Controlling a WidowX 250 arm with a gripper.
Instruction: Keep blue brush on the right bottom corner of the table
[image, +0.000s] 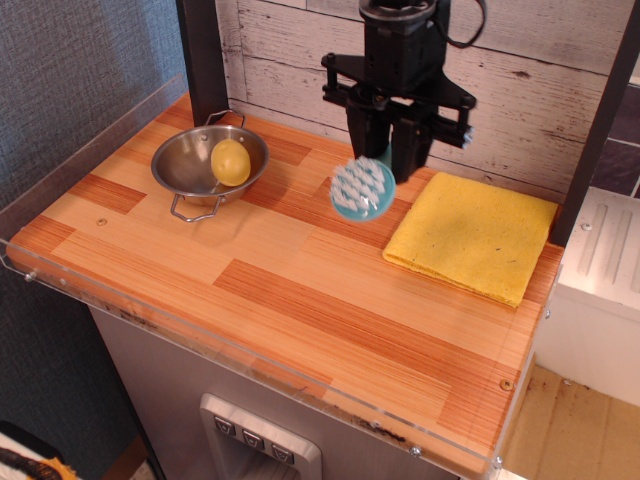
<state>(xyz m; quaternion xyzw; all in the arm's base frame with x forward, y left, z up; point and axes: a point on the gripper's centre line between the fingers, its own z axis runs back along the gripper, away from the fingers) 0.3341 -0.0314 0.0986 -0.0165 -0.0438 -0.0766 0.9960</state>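
Note:
The blue brush (362, 190) hangs in the air above the back middle of the table (300, 300), its round head with white bristles facing the camera. My gripper (388, 160) is shut on its handle, which is hidden between the black fingers. The brush is lifted clear of the wooden top, to the left of the yellow cloth (472, 236). The table's right bottom corner (480, 420) holds nothing.
A steel bowl (207, 163) holding a yellow lemon-like object (230, 162) stands at the back left. A clear acrylic rim (250, 355) runs along the front and left edges. A white plank wall stands behind the table.

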